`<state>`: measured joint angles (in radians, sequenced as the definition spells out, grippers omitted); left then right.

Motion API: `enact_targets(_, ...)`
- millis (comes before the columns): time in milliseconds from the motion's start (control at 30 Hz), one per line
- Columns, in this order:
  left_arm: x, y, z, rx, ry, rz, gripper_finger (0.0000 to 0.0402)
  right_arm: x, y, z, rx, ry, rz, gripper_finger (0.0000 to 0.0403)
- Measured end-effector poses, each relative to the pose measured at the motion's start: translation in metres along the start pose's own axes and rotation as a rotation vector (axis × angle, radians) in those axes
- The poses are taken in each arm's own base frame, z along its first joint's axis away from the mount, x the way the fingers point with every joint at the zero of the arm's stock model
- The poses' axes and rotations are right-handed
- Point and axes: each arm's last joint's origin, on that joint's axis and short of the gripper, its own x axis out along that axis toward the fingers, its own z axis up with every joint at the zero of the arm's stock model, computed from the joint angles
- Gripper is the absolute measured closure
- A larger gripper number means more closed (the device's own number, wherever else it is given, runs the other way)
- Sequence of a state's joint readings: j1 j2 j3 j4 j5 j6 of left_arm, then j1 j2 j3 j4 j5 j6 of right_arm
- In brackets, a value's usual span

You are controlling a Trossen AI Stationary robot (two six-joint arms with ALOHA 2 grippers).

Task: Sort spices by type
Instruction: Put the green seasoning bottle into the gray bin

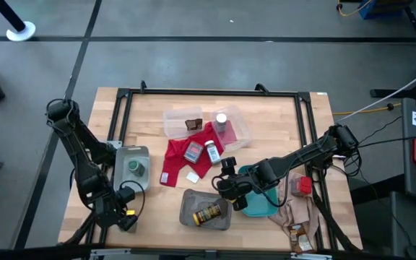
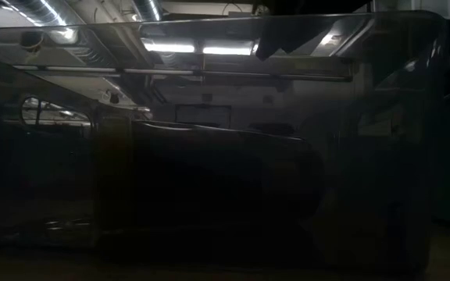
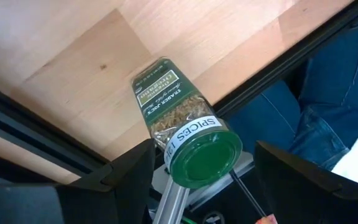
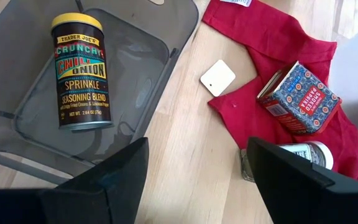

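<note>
The left gripper (image 3: 197, 165) is sitting at the near left corner of the table (image 1: 266, 123), and it is open over a green-lidded jar (image 3: 185, 134) — the jar is standing below the dark fingers, lid toward the camera, its label showing. In the high view that gripper (image 1: 125, 217) is hanging just past the near edge of a grey tray (image 1: 121, 162), where a second green-lidded jar (image 1: 135, 168) is standing.

The right gripper (image 4: 194, 180) is hovering over bare wood, jaws spread wide and holding nothing. From above it (image 1: 224, 184) is sitting between a smoky tray (image 1: 186, 209) and a teal tray (image 1: 262, 206). The yellow-labelled jar (image 4: 81, 71) is lying on its side in the smoky tray. On the red cloth (image 4: 272, 43) a patterned tin (image 4: 298, 96) is resting beside a white-capped bottle (image 4: 303, 152), with a small white tag (image 4: 217, 77) just off the cloth's edge.

Farther back, a clear tray (image 1: 237, 133) is holding a dark packet (image 1: 192, 124) and a second clear tray is holding another bottle (image 1: 221, 121). A red tin (image 1: 304, 186) and a brown packet (image 1: 298, 232) are lying on the beige cloth (image 1: 302, 213) at the right.
</note>
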<state>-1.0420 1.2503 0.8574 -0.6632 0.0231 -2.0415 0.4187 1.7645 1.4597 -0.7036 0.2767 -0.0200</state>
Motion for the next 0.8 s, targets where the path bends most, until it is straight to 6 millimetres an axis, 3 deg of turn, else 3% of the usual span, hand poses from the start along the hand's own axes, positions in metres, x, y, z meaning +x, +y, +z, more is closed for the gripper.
enact_targets(800,0.0074,-0.0027,-0.0008,-0.036,0.000,0.006,0.0147,0.0000,0.0000,0.0002,0.001,-0.002,0.000,0.0132)
